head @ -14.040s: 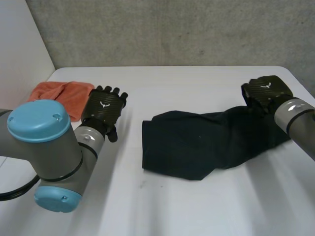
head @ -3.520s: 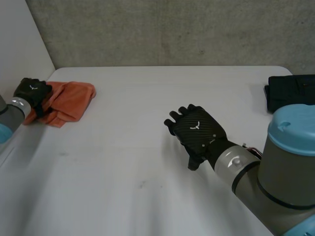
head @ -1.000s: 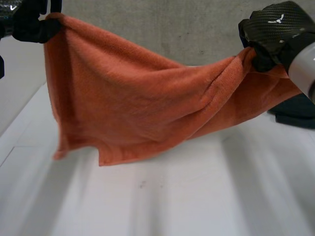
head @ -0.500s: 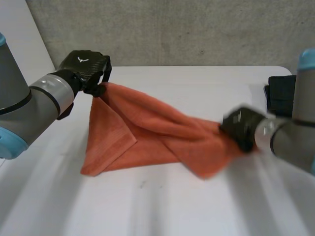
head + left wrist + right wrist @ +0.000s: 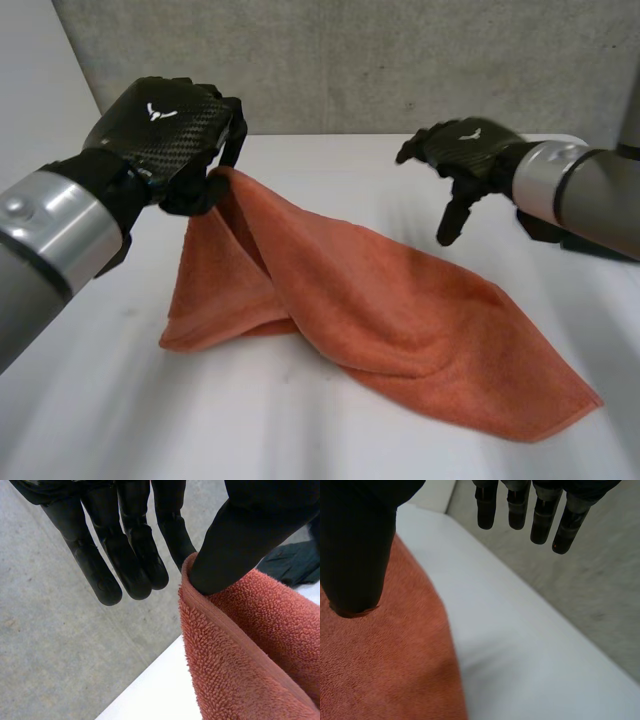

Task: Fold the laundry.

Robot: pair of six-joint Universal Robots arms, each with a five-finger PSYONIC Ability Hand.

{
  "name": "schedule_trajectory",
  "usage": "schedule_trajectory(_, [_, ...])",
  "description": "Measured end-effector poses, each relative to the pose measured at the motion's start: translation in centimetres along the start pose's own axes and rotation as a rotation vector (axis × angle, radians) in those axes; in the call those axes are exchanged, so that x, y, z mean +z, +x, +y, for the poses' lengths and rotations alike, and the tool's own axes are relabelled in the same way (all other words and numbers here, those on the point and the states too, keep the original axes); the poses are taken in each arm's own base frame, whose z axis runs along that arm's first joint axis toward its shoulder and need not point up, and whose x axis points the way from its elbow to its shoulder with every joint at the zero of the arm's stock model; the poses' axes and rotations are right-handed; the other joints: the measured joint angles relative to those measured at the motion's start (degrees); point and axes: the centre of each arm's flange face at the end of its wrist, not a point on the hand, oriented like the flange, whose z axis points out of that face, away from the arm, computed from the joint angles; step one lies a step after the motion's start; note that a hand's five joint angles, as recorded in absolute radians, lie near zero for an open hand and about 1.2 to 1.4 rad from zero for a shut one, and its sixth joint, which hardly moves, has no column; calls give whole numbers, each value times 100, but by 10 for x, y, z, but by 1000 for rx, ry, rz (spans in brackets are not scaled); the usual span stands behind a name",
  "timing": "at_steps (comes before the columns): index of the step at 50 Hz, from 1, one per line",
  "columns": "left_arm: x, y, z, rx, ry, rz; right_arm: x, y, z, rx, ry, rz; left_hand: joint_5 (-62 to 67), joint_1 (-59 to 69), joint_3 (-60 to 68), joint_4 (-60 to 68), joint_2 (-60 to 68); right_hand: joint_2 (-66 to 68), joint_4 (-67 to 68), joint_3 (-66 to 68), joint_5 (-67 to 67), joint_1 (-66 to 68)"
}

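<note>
Orange towel [image 5: 400, 320] is lying on the white surface [image 5: 330, 165], stretching from 9 o'clock to 5 o'clock, with its 10 o'clock end rising off the surface. Left hand [image 5: 165, 130] is carrying that end's hem pinched between its thumb [image 5: 250, 535] and index finger, while its other fingers [image 5: 125, 555] are pointing straight, clear of the cloth. Right hand [image 5: 465, 150] is hovering at 2 o'clock over the towel's far edge, spread wide and holding nothing. Black garment [image 5: 295, 562] is lying at 3 o'clock, behind the right arm.
</note>
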Motion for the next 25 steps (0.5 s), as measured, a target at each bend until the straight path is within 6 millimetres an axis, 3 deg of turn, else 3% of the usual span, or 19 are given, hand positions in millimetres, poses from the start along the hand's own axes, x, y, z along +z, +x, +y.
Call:
schedule_trajectory(7, [-24, 8, -1, 7, 20, 9, 44, -7, 30, 24, -92, -121, 0, 0, 0, 18, 0, 0, 0, 0, 0, 1])
schedule_trajectory(11, [-34, 12, -1, 29, 48, 26, 76, -24, 61, 17, -152, -226, 0, 0, 0, 18, 0, 0, 0, 0, 0, 0])
schedule_trajectory(17, [-36, 16, 0, 62, 75, 46, 96, -40, 87, 8, -183, -289, 0, 0, 0, 19, 0, 0, 0, 0, 0, 0])
schedule_trajectory(18, [-35, 16, 1, 73, 81, 50, 102, -44, 94, 4, -186, -298, 0, 0, 0, 19, 0, 240, 160, 174, 159, 192])
schedule_trajectory(19, [-33, 16, 2, 78, 83, 51, 106, -45, 98, -1, -184, -296, 0, 0, 0, 19, 0, 1778, 1615, 1656, 1569, 1607])
schedule_trajectory(21, [-28, 16, 4, 86, 87, 51, 112, -45, 100, -13, -168, -278, 0, 0, 0, 19, 1, 2879, 2666, 2825, 2566, 2573])
schedule_trajectory(22, [-26, 15, 6, 88, 87, 50, 115, -44, 100, -20, -157, -261, 0, 0, 0, 19, 0, 4560, 4342, 4485, 4177, 3949])
schedule_trajectory(25, [-17, 13, 9, 96, 90, 45, 119, -40, 98, -33, -135, -232, 0, 0, 0, 19, 0, 5278, 5144, 5252, 4992, 4427])
